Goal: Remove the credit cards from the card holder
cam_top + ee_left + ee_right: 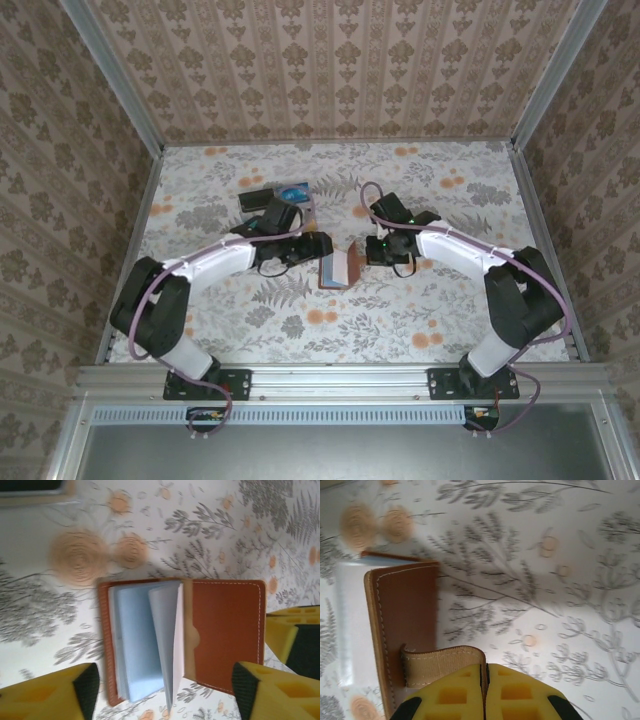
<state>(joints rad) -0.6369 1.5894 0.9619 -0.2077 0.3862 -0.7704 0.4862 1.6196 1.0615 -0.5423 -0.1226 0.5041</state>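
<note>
The card holder (340, 270) stands open in the middle of the table, between my two grippers. From the left wrist I see its brown cover (225, 625) and its blue-grey inner leaves (137, 640) fanned apart; no card shows among them. My left gripper (165, 692) hangs open above it, its fingers wide apart on either side and touching nothing. My right gripper (485, 672) is shut on the holder's tan strap (442, 665), beside the brown cover (405, 610). Two credit cards, one blue (293, 191) and one dark (256, 199), lie flat behind the left arm.
The flowered tabletop (420, 310) is walled in by patterned panels at the back and on both sides. A metal rail (340, 378) runs along the near edge, where both arm bases are bolted. A dark flat object (30, 486) lies at the left wrist view's upper left edge.
</note>
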